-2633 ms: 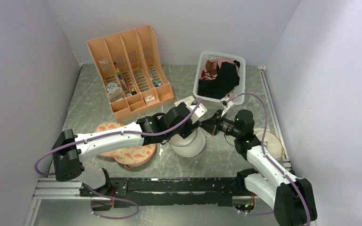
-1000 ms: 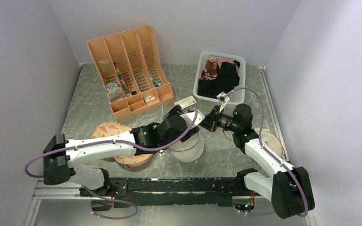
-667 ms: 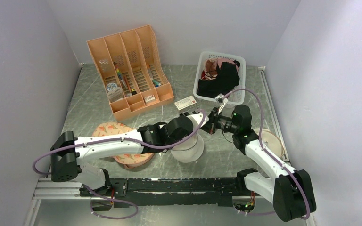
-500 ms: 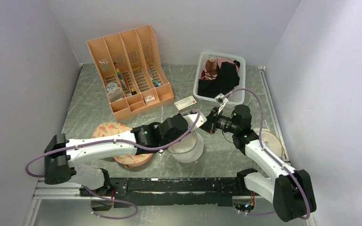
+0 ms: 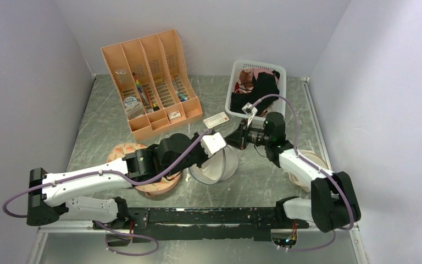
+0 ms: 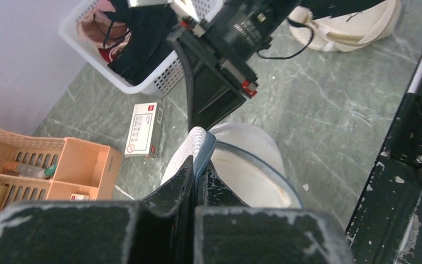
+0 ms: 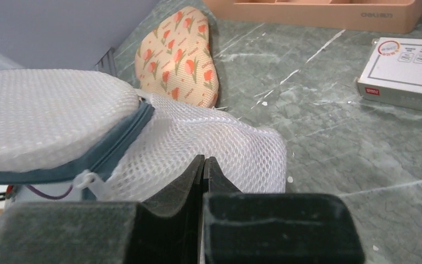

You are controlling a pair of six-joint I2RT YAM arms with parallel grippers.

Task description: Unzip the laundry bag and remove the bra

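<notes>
Two claws: left gripper (image 6: 196, 165) pressed together on the laundry bag (image 5: 214, 169) lid edge; right gripper (image 7: 204, 165) pinching its mesh wall.
Bag: mid-table, between both arms, lid tilted up.
Zipper: grey line runs along the lid seam; pull tab (image 7: 85, 179) hangs near the right claw, so the right arm looks nearer.
Hidden: bra not visible; interior reads plain white, can't tell.

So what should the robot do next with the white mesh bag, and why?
Probably ease the two halves apart a little. The left gripper is shut on the zippered rim of the laundry bag, the right gripper is shut on its mesh, and the gap looks only partly open, with no bra showing yet.
</notes>
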